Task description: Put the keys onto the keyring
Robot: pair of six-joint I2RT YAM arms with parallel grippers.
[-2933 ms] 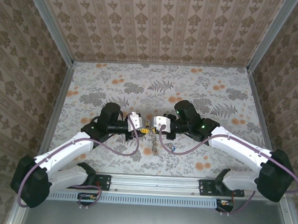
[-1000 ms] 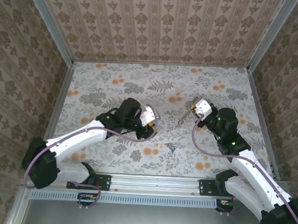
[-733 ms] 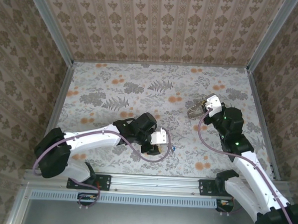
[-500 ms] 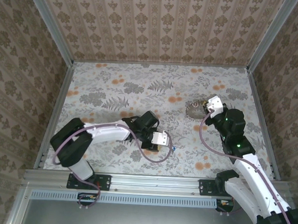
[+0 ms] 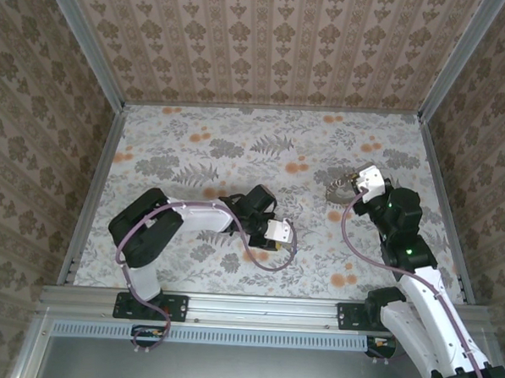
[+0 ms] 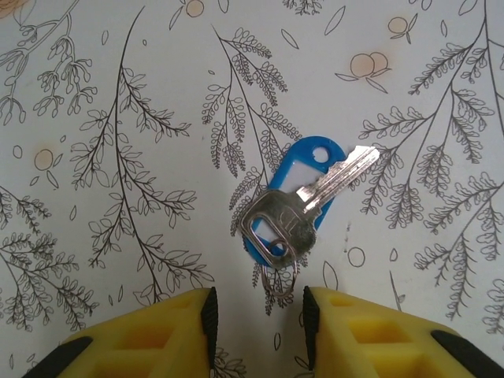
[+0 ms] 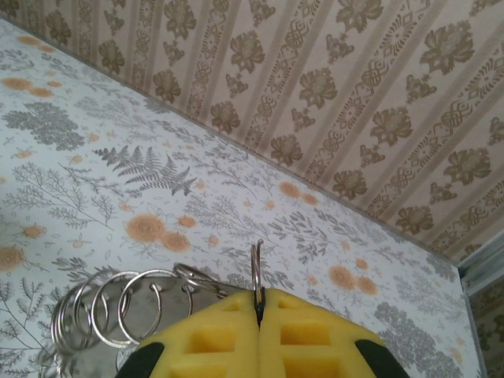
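Left wrist view, nearest to us: the left tool [image 6: 257,313] points down at the counter [image 6: 118,94]. Its two yellow fingers [image 6: 142,339] stand apart with nothing between them, so we log it as open. Just ahead of the gap lies one key [image 6: 315,197], silver and flat on the floral covering. It rests across a blue plastic tag [image 6: 309,144], with its head toward the fingers and its blade pointing up and right in this view. The fingers are near the key but we see no contact.

Top view: this spot is in the near middle of the counter. The left arm [image 5: 192,215] is folded low and reaches rightward to it.

Farther back, on the right-hand side: the right tool [image 7: 258,309] has its fingers pressed together on the keyring [image 7: 256,264]. That thin metal ring stands upright and we see it edge-on. A chain of further silver rings [image 7: 98,311] trails from it to the left in the right wrist view. We cannot tell whether the chain rests on the counter or hangs clear. Key and keyring are well apart.

Farthest: the patterned wall [image 7: 354,79] rises behind the counter's back edge
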